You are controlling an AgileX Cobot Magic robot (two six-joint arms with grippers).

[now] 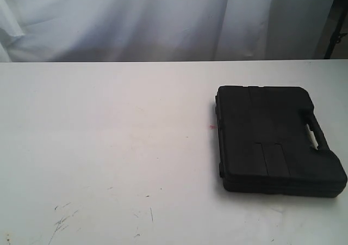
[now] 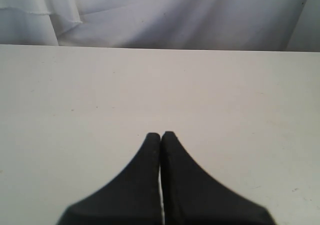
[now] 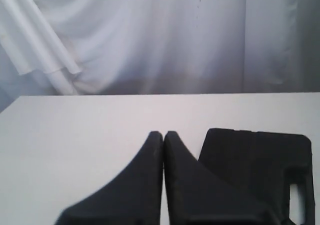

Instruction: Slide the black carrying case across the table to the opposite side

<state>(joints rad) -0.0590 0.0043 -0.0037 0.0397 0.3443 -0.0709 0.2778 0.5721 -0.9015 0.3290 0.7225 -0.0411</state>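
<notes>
The black carrying case (image 1: pixel 274 136) lies flat on the right part of the white table (image 1: pixel 109 147), its handle cut-out toward the right edge. Neither arm shows in the exterior view. In the right wrist view the case (image 3: pixel 260 160) lies just beside and beyond my right gripper (image 3: pixel 163 134), which is shut with nothing between its fingers and apart from the case. My left gripper (image 2: pixel 161 135) is shut too, hovering over bare table (image 2: pixel 150 85); the case is out of that view.
A white curtain (image 1: pixel 163 16) hangs behind the table's far edge. Dark scuff marks (image 1: pixel 62 220) mark the near left of the tabletop, and a tiny pink spot (image 1: pixel 211 127) sits just left of the case.
</notes>
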